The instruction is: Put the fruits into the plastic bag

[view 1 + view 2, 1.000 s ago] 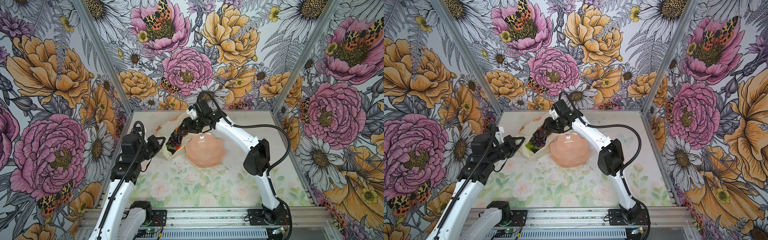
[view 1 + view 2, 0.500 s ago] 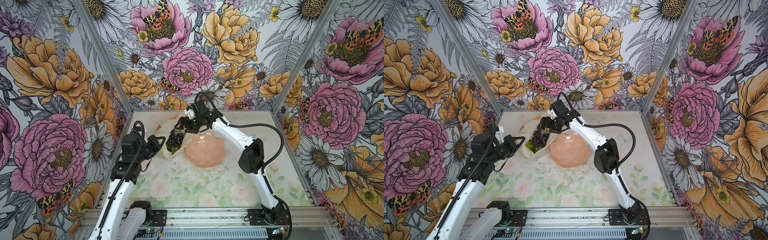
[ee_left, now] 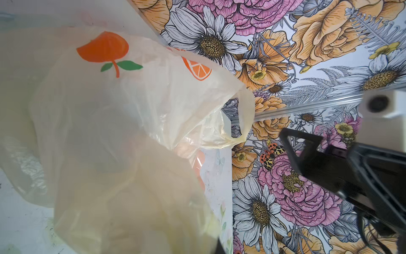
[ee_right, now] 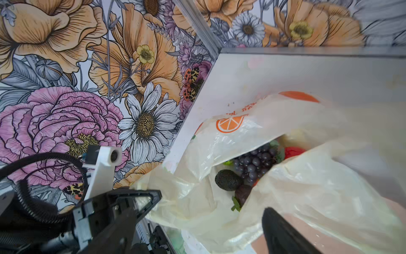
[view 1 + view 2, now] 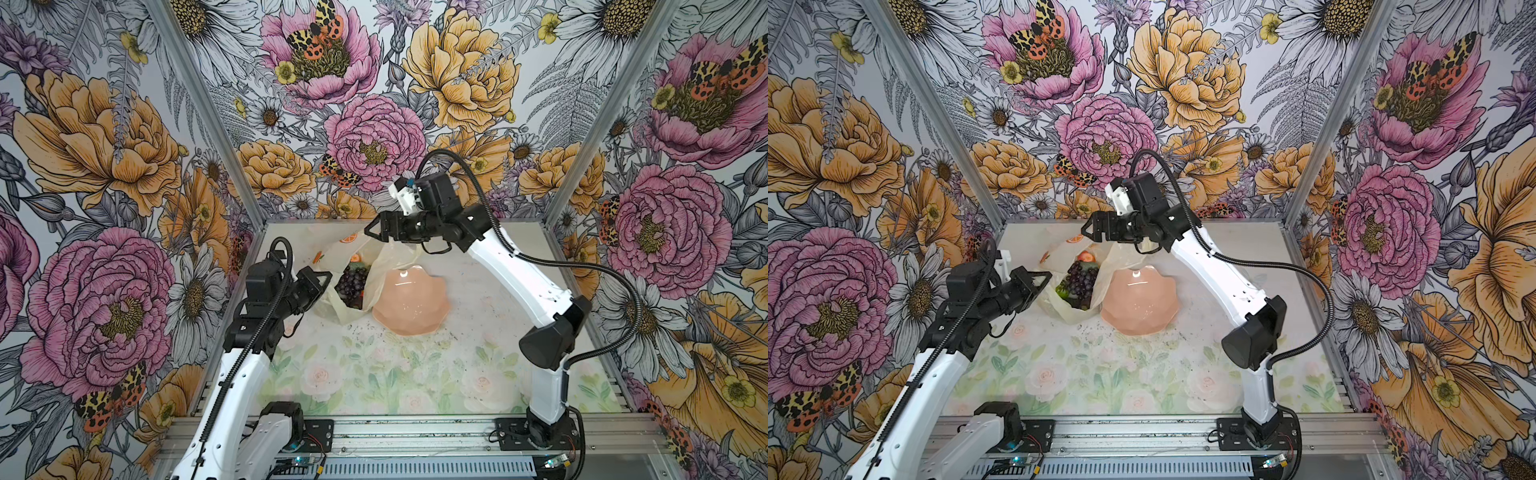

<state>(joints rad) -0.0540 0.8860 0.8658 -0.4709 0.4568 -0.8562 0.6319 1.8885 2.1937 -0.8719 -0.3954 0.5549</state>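
Note:
The plastic bag (image 5: 386,266) (image 5: 1068,312) lies open beside the bowl, in both top views. My left gripper (image 5: 327,275) (image 5: 1047,275) is shut on its near rim and holds the mouth open. Inside lie the fruits: a purple grape bunch (image 5: 351,282) (image 4: 254,162), a dark avocado (image 4: 228,180), a red fruit (image 4: 293,151) and a small orange one (image 5: 1087,255). Above the bag's far edge my right gripper (image 5: 369,230) (image 5: 1085,230) hangs open and empty. Both of its fingers (image 4: 283,233) show in the right wrist view. Bag film (image 3: 109,132) covers my left jaws in the left wrist view.
A pink scalloped bowl (image 5: 432,320) (image 5: 1158,318) stands right of the bag, touching it, with nothing in it. The floral walls close in behind and to the left of the bag. The mat in front of the bowl holds only dark specks.
My right gripper has opened wide and risen up and back from the bag's mouth. The grape bunch stays in the bag. The left gripper has not moved.

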